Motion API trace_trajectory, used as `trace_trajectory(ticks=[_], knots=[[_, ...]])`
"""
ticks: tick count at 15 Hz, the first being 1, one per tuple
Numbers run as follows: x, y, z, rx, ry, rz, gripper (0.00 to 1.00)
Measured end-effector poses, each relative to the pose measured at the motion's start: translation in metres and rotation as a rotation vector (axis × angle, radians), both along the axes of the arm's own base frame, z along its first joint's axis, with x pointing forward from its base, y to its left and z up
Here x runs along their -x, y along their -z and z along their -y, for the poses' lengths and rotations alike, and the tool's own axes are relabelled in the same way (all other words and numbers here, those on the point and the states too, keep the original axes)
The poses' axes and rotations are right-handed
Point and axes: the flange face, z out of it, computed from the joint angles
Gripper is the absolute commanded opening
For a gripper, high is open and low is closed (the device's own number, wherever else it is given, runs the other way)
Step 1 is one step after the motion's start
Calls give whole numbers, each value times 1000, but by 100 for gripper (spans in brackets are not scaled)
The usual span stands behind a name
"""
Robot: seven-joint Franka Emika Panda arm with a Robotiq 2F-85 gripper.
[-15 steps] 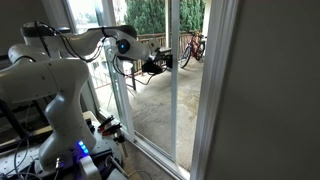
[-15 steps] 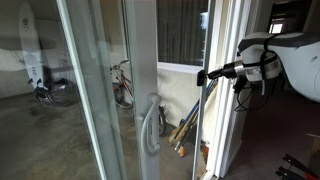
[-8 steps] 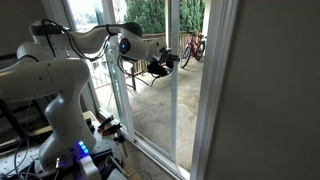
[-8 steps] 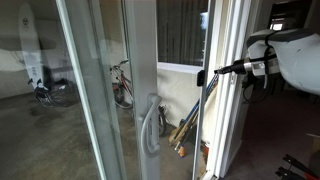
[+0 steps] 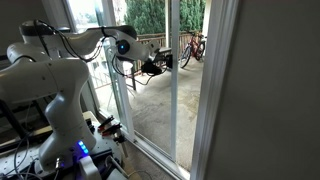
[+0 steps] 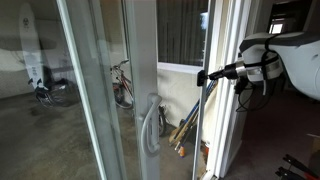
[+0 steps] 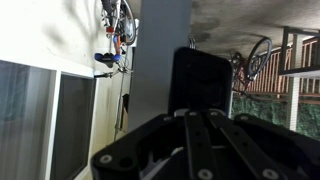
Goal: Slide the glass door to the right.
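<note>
The glass door (image 5: 172, 110) is a tall clear panel with a slim white edge stile. It also shows in an exterior view (image 6: 211, 130) and as a grey vertical strip in the wrist view (image 7: 160, 40). My gripper (image 5: 162, 65) reaches out level at about mid height, and its tip is against the stile. In an exterior view (image 6: 200, 77) the narrow tip touches the stile's edge. In the wrist view the dark fingers (image 7: 200, 75) are closed together, with nothing held, and they cover part of the stile.
A broad white wall jamb (image 5: 218, 100) stands just beyond the opening. Another framed pane with a white handle (image 6: 150, 125) is nearby. Bicycles (image 5: 192, 48) stand outside on the concrete. Long tools (image 6: 185, 130) lean by the frame. The robot base and cables (image 5: 105, 130) are on a raised stand.
Half a second ago the arm had shifted slightly toward the door. It is now back where it was a second ago. The door has not visibly moved.
</note>
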Motion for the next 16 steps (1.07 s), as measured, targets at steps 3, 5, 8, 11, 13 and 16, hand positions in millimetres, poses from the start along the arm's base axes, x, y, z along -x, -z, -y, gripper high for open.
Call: trace_trajectory(ticks=[3,5,8,11,13,16], knots=[[-6,-3,-18,5,-37,6,0],[-6,-3,-18,6,-38,6,0],[-7,-3,-17,6,-38,6,0],[-9,-3,-17,5,-38,7,0],[-9,-4,-17,-7,-33,6,0],[-10,-4,-10,-49,-10,3,0]])
